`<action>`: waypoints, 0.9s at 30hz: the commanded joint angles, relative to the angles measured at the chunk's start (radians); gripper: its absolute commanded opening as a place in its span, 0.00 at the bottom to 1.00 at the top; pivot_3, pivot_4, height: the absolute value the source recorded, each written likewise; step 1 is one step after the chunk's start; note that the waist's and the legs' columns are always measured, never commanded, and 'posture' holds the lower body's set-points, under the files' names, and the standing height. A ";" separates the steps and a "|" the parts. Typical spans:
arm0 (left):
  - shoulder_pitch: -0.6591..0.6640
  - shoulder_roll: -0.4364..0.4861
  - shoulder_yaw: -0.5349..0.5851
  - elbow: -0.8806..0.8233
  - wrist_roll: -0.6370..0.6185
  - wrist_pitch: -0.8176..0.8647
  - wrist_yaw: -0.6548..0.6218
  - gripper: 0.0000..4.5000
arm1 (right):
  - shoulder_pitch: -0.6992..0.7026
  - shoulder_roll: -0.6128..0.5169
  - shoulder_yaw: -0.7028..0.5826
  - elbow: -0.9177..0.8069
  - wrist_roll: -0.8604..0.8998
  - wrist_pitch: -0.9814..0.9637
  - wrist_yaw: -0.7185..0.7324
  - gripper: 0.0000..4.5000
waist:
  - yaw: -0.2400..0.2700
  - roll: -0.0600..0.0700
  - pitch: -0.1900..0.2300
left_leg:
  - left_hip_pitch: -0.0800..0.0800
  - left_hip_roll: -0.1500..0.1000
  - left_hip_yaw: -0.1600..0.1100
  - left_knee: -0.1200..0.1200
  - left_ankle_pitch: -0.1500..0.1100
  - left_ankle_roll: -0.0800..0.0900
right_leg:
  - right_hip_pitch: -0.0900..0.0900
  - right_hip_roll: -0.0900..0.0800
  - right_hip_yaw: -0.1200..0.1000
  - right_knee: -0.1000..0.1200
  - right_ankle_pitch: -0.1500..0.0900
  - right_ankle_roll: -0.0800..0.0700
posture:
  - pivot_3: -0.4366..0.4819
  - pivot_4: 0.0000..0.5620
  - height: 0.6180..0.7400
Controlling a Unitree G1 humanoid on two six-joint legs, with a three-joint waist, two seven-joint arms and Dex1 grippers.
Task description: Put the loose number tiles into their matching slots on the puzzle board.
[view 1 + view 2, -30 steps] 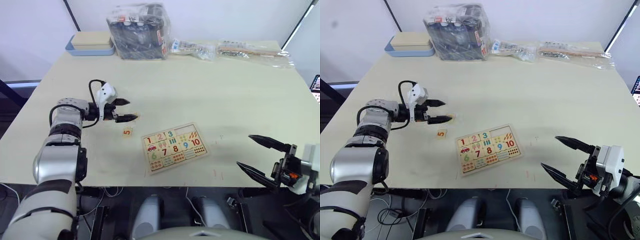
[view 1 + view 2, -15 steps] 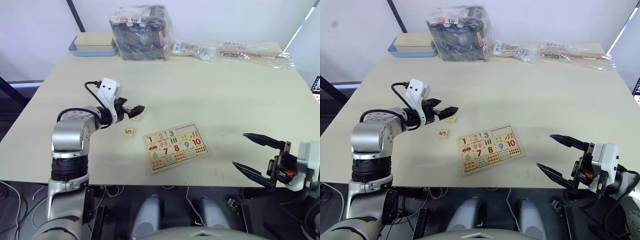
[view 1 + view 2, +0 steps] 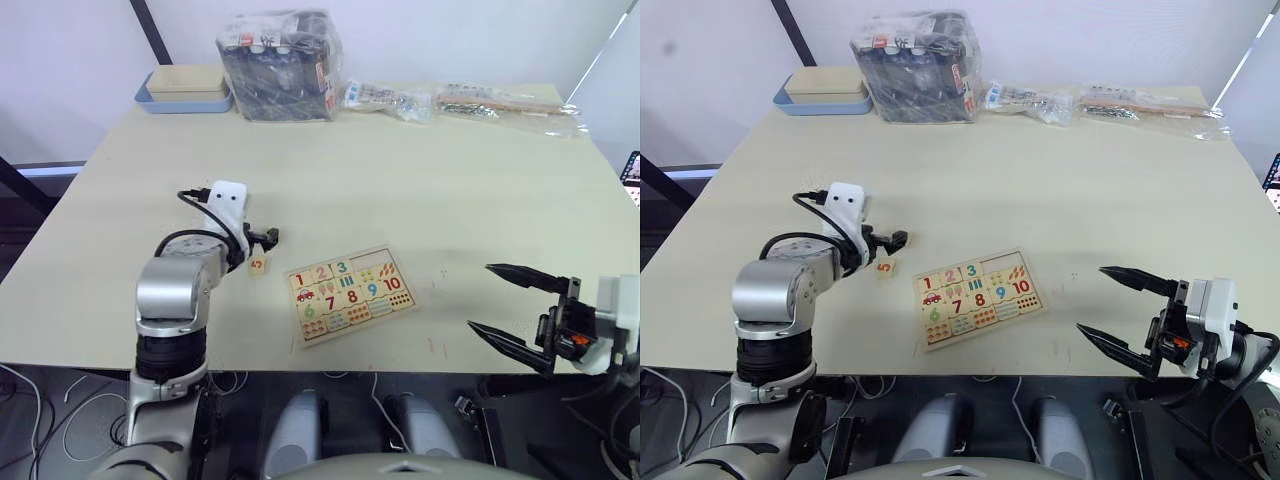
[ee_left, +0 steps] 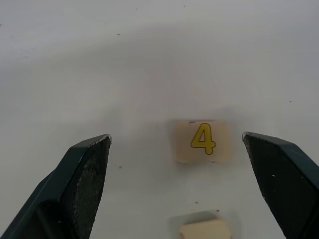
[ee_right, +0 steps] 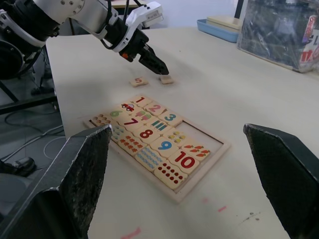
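the left tool (image 4: 177, 169) hung wide open over the 4 tile (image 4: 203, 142) on the worktop (image 3: 420, 170); the right tool (image 3: 1118, 310) stood wide open, apart from the puzzle board (image 3: 348, 293).

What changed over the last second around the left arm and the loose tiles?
The left arm folded in, swinging its hand toward the flat light-wood puzzle board. It is now open over the small square wooden tile with a yellow 4, which lies flat, ungripped. The wooden tile with an orange 5, the board and the open right hand stayed put.
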 commanded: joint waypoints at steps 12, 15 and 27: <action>-0.003 -0.056 -0.023 0.077 -0.021 -0.065 0.064 1.00 | -0.010 -0.021 -0.018 -0.015 0.019 0.009 0.017 0.98 | 0.000 0.000 0.000 | 0.000 0.000 0.000 0.000 0.000 0.000 | 0.000 0.000 0.000 0.000 0.000 0.000 | 0.48 0.27 1.00; 0.002 -0.062 -0.026 0.097 -0.030 -0.097 0.059 0.73 | -0.008 -0.023 -0.017 -0.017 0.017 0.011 0.017 1.00 | 0.001 0.000 0.000 | 0.000 0.000 0.000 0.000 0.000 0.000 | 0.000 0.000 0.000 0.000 0.000 0.000 | 0.48 0.27 1.00; 0.051 -0.028 0.004 -0.073 -0.049 -0.032 0.062 0.33 | -0.004 -0.026 -0.009 -0.021 0.018 0.024 0.019 1.00 | 0.000 0.000 0.000 | 0.000 0.000 0.000 0.000 0.000 0.000 | 0.000 0.000 0.000 0.000 0.000 0.000 | 0.48 0.27 1.00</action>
